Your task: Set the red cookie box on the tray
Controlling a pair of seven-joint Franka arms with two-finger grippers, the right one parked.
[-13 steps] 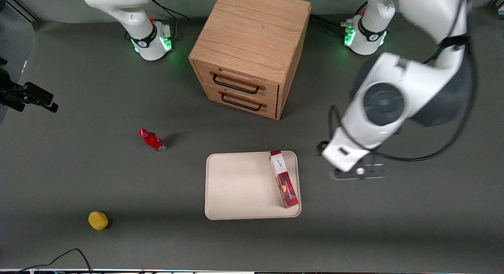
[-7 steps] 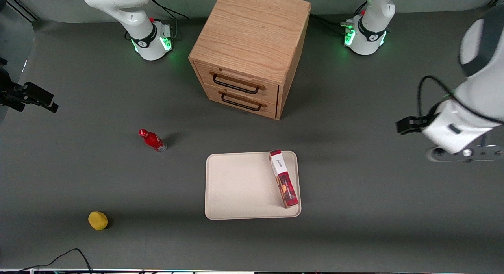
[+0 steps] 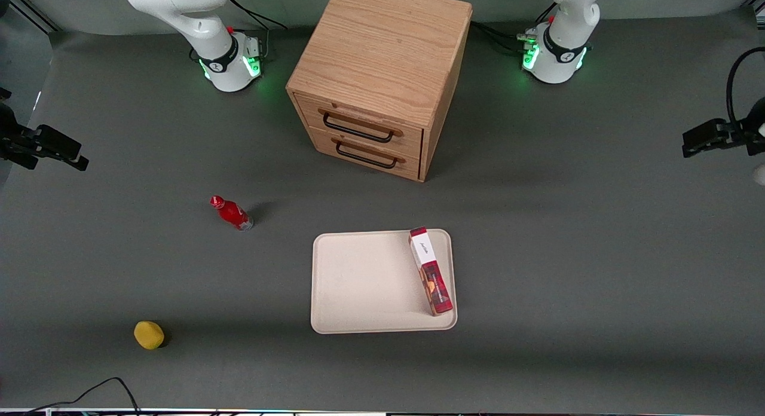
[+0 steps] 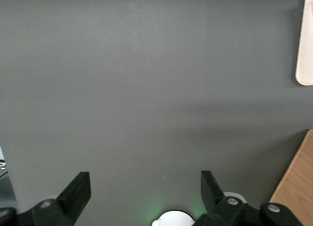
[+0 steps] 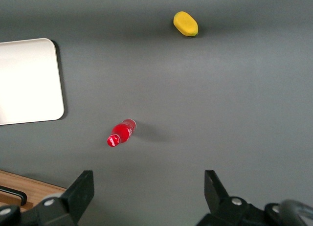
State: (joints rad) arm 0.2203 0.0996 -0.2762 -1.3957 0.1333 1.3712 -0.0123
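The dark grey table [image 3: 574, 284] carries a wooden two-drawer cabinet [image 3: 379, 75]. In front of the cabinet lies the tray [image 3: 364, 284]. A small red bottle [image 3: 231, 213] stands toward the parked arm's end, a yellow lemon [image 3: 149, 335] nearer the camera. The gripper [image 4: 144, 196] hovers, fingers apart, over the working arm's end.

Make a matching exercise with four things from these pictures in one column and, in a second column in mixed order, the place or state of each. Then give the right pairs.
Things:
1. red cookie box
2. gripper
3. small red bottle
4. yellow object

Places or states:
A. open, above bare table at the working arm's end
B. on the tray, along one short edge
C. on the table, nearest the front camera
D. on the table, between the yellow object and the wooden drawer cabinet

Pairs: 1-B, 2-A, 3-D, 4-C
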